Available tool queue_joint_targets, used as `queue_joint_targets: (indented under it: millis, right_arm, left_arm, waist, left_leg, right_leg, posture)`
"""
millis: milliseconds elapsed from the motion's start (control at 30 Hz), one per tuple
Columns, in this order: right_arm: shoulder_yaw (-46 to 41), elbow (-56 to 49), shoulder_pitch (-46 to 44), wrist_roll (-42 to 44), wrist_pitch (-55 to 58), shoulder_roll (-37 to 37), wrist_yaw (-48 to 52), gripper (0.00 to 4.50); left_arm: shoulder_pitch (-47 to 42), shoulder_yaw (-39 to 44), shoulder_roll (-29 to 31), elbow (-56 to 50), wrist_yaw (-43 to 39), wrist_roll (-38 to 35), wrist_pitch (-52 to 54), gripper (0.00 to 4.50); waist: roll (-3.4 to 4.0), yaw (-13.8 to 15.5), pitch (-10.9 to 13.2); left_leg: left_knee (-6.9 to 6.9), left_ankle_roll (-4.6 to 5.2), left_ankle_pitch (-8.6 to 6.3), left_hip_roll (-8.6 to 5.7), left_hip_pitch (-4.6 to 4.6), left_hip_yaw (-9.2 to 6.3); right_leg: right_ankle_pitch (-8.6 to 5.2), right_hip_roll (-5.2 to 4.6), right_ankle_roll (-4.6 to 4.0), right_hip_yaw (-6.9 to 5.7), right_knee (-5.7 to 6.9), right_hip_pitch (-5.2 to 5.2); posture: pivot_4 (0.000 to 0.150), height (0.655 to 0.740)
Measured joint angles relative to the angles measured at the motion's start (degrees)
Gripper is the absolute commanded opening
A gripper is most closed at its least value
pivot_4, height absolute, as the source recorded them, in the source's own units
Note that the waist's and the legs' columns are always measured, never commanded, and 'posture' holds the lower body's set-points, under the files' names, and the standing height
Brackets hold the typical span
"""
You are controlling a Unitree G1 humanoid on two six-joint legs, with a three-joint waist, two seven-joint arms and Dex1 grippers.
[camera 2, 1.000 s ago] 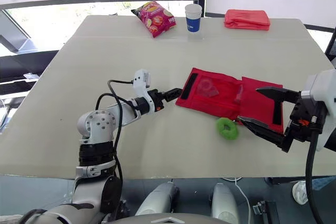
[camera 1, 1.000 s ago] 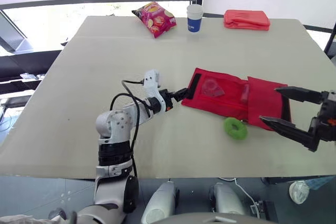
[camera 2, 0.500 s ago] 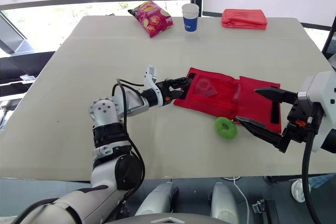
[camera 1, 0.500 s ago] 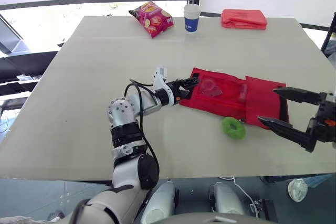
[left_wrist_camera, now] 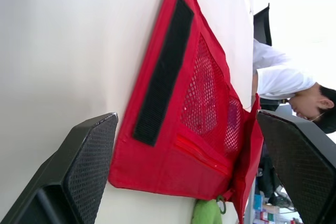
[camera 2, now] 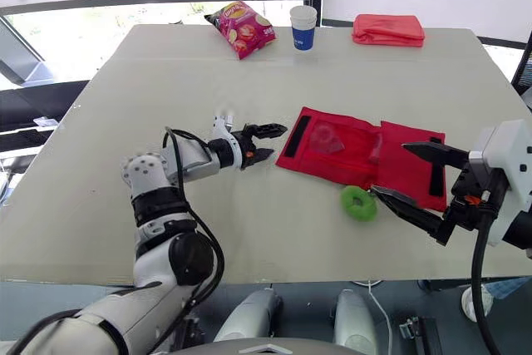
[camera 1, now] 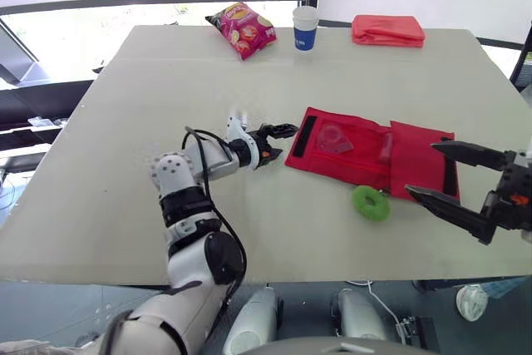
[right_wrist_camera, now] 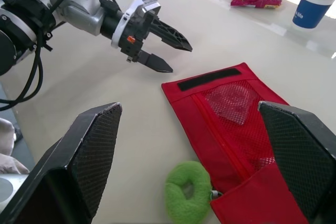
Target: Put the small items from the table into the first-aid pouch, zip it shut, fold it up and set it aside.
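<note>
Left tool point(camera 1: 283, 142) has backed off the first-aid pouch point(camera 1: 357, 155), jaws spread, empty. The pouch lies open just ahead. The green ring point(camera 1: 371, 203) clipped to its zip lies beside the gaping right tool point(camera 1: 420, 169).

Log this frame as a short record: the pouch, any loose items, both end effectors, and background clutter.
container: red first-aid pouch, unfolded flat on the table, something inside its mesh pocket
loose item: none; the green ring beside the pouch's near edge is clipped to its zip
left end effector: open, empty, pointed at the pouch's black-strip end, apart from it
right end effector: open, empty, by the pouch's other end
far edge: chip bag, paper cup, folded red cloth
</note>
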Motion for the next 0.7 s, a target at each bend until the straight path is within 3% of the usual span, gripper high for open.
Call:
queue_joint_targets:
  millis: [100,267,700]
  right_arm:
    - [1.63,-0.84,0.39,-1.23,-0.72,1.06,-0.69,4.44]
    - [3.27,-2.12,1.36,-2.13,-1.72,1.95,-1.36,4.44]
    - [3.27,-4.06,4.14,-3.11,-4.0,3.38,-2.98,4.44]
  left_arm:
    - [-0.55,-3.97,2.62,1.62,-2.51,2.63,1.05,4.5]
    - [-3.24,-7.35,1.68,5.0,-5.76,5.28,2.25,4.5]
    - [-7.25,-3.7,0.82,13.91,-8.55,8.65,4.0,4.5]
  waist:
    - [0.0,0.16,0.0]
    - [0.0,0.11,0.0]
    - [0.0,-0.02,-0.02]
  left_leg:
    - [0.0,0.0,0.0,-0.02,-0.01,-0.01]
    - [0.01,0.0,0.0,-0.04,-0.01,-0.01]
    - [0.0,-0.01,0.0,-0.03,0.01,-0.03]
  right_leg:
    - [0.0,0.0,0.0,-0.01,0.0,0.0]
    - [0.0,-0.02,0.0,-0.01,-0.01,0.0]
    - [0.0,-0.02,0.0,0.01,0.01,0.0]
  posture:
    - [0.15,0.74]
    - [0.15,0.74]
    - [0.15,0.74]
